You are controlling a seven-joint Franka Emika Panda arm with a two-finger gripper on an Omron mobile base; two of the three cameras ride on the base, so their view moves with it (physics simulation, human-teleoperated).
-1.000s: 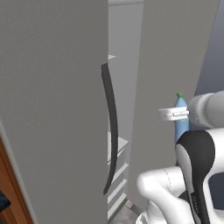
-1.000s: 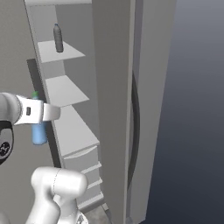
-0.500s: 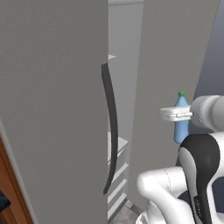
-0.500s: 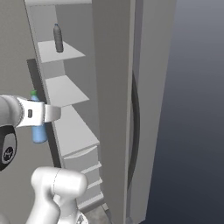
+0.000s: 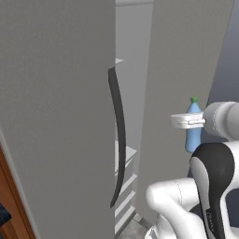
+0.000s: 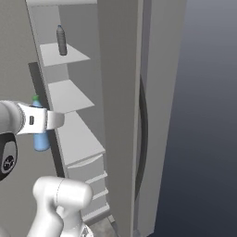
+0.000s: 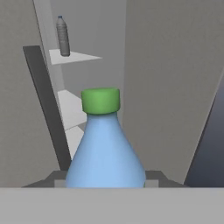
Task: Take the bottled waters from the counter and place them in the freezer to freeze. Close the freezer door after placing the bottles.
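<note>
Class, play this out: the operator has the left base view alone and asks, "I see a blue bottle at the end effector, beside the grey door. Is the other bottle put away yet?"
Observer: Yes. The grey bottle stands upright on the top shelf inside the freezer.
Operator: Is the blue one gripped firmly?
Observer: The end effector is shut on the blue bottle, which stays upright, green cap up.
Operator: Where can it go?
Observer: The right base view shows a bare shelf below the grey bottle.
</note>
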